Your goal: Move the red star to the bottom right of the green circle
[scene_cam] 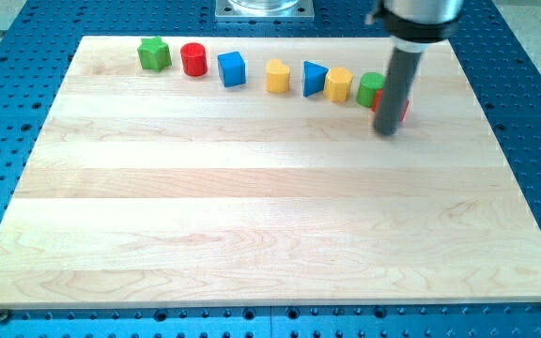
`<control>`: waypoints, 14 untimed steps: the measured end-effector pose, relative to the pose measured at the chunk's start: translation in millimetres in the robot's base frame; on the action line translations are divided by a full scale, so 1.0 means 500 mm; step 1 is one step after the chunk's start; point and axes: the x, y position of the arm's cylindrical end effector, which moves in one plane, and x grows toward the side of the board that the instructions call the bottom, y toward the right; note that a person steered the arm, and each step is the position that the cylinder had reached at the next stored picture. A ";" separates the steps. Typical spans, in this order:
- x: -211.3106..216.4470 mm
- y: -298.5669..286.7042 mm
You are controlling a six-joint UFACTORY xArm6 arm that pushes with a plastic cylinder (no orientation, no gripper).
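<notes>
While most of it hides behind my rod, the red star (pixel 403 109) shows only as slivers of red at the rod's left and right edges, near the view's top right of the wooden board (pixel 252 216), and I cannot make out its points. My tip (pixel 387 132) is planted right in front of it, at the star's lower left as seen here, and it looks to be touching the star, though the rod covers the contact. This tool is a plain dark rod, holding nothing. Just to the view's left of the rod sits the green circle (pixel 371 89), partly covered by it too, so star and circle lie close together with the star on the circle's lower right side. Moving outward along the top row, towards the view's left: a yellow block (pixel 338 84) just beside the green circle, its shape hard to call, then a blue triangle (pixel 315 79), then a yellow heart (pixel 277 76), all near one another. Further left comes a blue cube (pixel 232 69), then a red cylinder (pixel 193 59), and last a green star (pixel 154 53) close to the board's top left corner. The board rests on a blue perforated table (pixel 533 113), and a metal base (pixel 265 8) peeks in at the view's top edge.
</notes>
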 end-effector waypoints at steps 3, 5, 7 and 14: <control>0.010 -0.102; -0.052 0.017; -0.057 0.046; -0.220 0.089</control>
